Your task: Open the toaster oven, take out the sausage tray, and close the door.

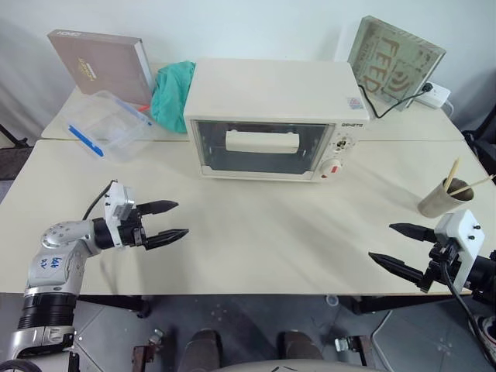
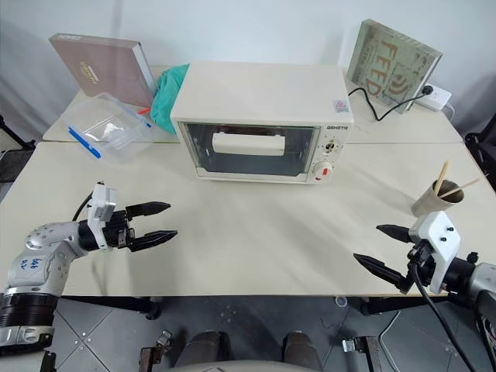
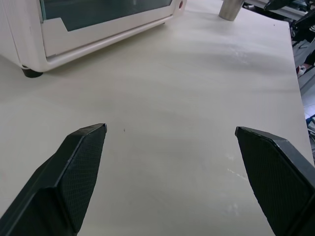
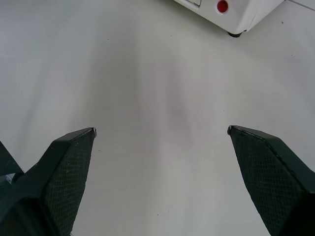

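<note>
The cream toaster oven (image 1: 271,89) stands at the back middle of the table, its black cord (image 1: 386,107) running off to the right. Its glass door (image 1: 232,161) is shut, with the wide cream handle (image 1: 262,141) across the pane. The sausage tray is hidden. My left gripper (image 1: 180,218) hovers open over the front left of the table, pointing right, well short of the oven. Over the front right edge, my right gripper (image 1: 380,241) is open and points left. Nothing sits between either pair of fingers. In the right wrist view the oven's red dot (image 4: 222,6) shows beyond the right gripper (image 4: 161,130).
A clear plastic box with blue clips (image 1: 108,124), a brown book (image 1: 101,66) and a green cloth (image 1: 172,93) lie at the back left. A cup holding sticks (image 1: 444,198) stands at the right. A framed board (image 1: 395,60) and a power strip (image 1: 435,94) sit at the back right.
</note>
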### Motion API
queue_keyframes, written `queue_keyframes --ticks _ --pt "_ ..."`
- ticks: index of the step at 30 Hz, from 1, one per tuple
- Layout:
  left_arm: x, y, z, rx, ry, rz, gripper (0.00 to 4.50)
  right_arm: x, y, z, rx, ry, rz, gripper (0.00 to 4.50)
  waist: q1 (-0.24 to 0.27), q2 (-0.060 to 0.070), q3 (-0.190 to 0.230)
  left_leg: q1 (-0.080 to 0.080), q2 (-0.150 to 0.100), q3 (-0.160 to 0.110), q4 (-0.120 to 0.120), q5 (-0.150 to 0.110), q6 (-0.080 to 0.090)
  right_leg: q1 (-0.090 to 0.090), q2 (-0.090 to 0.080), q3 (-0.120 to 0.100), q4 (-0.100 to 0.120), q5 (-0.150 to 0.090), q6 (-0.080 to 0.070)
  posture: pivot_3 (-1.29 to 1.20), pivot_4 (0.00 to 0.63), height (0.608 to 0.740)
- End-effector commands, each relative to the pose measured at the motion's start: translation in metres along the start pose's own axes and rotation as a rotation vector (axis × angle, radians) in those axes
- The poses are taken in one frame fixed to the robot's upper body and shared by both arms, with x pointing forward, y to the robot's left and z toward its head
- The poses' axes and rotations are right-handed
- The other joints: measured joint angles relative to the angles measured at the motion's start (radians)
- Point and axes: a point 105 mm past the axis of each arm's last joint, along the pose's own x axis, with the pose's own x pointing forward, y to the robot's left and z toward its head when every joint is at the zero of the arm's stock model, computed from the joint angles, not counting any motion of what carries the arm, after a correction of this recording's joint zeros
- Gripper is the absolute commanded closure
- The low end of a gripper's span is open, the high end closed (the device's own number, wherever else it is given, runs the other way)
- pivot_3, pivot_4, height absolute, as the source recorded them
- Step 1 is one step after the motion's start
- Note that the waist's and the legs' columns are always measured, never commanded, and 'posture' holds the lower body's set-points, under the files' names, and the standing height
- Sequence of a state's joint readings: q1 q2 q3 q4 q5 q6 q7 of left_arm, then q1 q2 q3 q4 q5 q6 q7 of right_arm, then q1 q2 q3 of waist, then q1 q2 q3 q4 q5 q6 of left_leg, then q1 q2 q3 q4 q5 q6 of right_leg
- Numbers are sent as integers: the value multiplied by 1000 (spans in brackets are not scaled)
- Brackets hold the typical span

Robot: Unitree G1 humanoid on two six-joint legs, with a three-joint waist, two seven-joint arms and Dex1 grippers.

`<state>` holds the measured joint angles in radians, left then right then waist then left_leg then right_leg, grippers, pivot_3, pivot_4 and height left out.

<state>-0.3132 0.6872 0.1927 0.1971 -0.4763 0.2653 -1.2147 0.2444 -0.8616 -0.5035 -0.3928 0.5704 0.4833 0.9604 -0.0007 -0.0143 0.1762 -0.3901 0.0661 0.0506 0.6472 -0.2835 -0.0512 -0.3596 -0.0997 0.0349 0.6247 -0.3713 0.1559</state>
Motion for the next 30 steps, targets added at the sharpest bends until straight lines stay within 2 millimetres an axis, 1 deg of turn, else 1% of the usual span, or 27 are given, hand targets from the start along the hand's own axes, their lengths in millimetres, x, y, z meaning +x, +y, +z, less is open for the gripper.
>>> queue_keyframes --ticks 1,2,6,9,12,13,15,18,21,24,27,30 --pt "1 0 13 51 -28 -14 36 -3 -2 9 -38 -10 -15 0 0 0 0 0 0 0 0 0 0 0 0 0 0 0 0 0 150 740" --pt "1 3 12 55 -19 10 36 -3 -2 10 -39 -11 -20 0 0 0 0 0 0 0 0 0 0 0 0 0 0 0 0 0 150 740" --pt "6 7 18 87 -31 63 36 2 -3 20 -22 -1 -65 0 0 0 0 0 0 0 0 0 0 0 0 0 1 0 0 0 150 740" --pt "9 5 28 77 -79 59 36 10 5 30 7 10 -54 0 0 0 0 0 0 0 0 0 0 -1 0 0 1 0 0 0 150 740" --pt "21 0 38 145 -139 44 36 34 31 62 -43 -82 0 0 -2 0 0 0 0 0 0 0 0 -1 0 0 1 0 0 0 150 740" --pt "26 -1 39 127 -153 37 36 42 40 71 -41 -114 27 0 -4 0 0 0 1 0 0 0 0 -1 0 1 2 0 0 0 150 740" --pt "31 -2 42 83 -177 25 36 53 49 80 -35 -136 60 0 -2 0 0 0 1 0 0 0 -1 -1 1 1 2 0 0 0 150 740" --pt "41 -8 53 64 -273 -30 36 75 57 98 -48 -193 93 0 -2 -1 0 -2 1 0 0 0 -1 -2 1 1 2 0 0 0 150 740" --pt "42 -5 62 93 -328 -20 36 92 56 113 -49 -235 123 0 -1 -1 1 -4 1 0 2 0 0 -3 0 1 3 0 0 0 150 740" --pt "39 1 70 93 -373 -10 36 105 52 124 -64 -264 144 0 -1 -1 0 -8 1 0 3 0 -1 -9 0 1 4 0 0 0 150 740" --pt "35 6 69 102 -364 4 36 116 45 134 -86 -285 150 0 -4 -1 0 -15 1 1 5 0 -1 -17 0 1 10 0 0 0 150 740" --pt "31 8 69 103 -361 12 36 124 36 137 -112 -284 145 0 -5 -1 1 -15 1 1 5 0 -1 -18 0 1 11 0 0 0 150 740"
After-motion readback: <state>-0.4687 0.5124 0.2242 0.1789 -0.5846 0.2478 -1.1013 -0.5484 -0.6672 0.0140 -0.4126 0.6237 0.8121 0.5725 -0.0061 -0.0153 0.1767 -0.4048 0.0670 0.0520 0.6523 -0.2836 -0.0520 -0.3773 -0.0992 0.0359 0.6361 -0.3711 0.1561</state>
